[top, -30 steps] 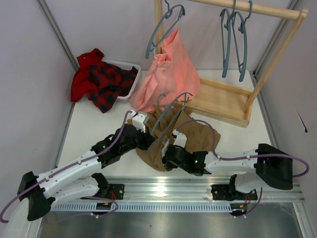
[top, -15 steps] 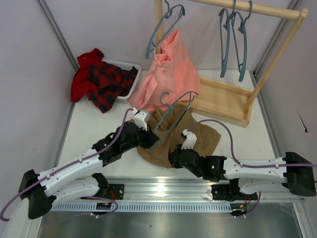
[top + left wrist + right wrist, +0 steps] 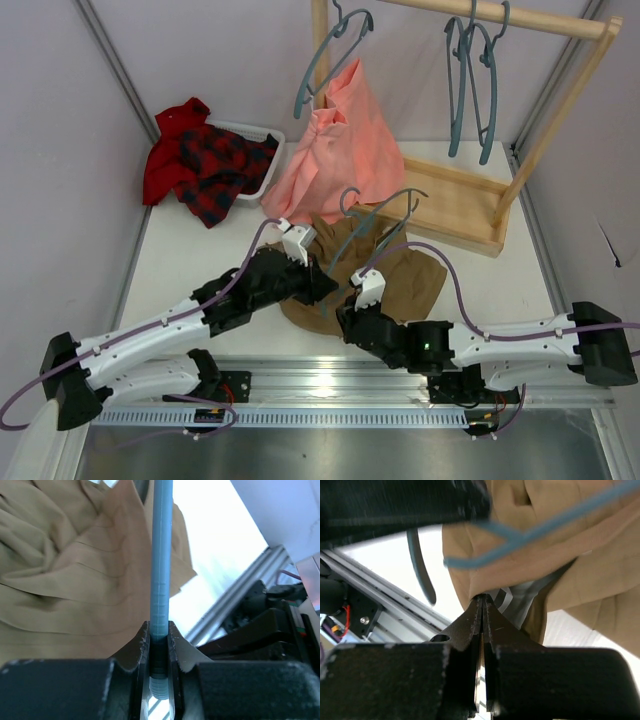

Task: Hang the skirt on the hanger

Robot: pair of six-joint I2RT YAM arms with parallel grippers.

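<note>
The khaki cloth skirt (image 3: 405, 285) is partly hidden by the arms. It is pinched in the closed right gripper (image 3: 483, 605); the slim grey-blue plastic hanger (image 3: 161, 555) is clamped in the left gripper (image 3: 160, 632).

**Robot test cell, laboratory setting**

Enclosed by plain pale wall panels (image 3: 60, 150) on metal framing. Fitted with an aluminium rail (image 3: 300, 385) along the near edge of a white bench (image 3: 190, 260). Staged with a wooden garment rack (image 3: 450, 200) at the far right corner and a white basket (image 3: 255, 128) at the far left corner.
</note>
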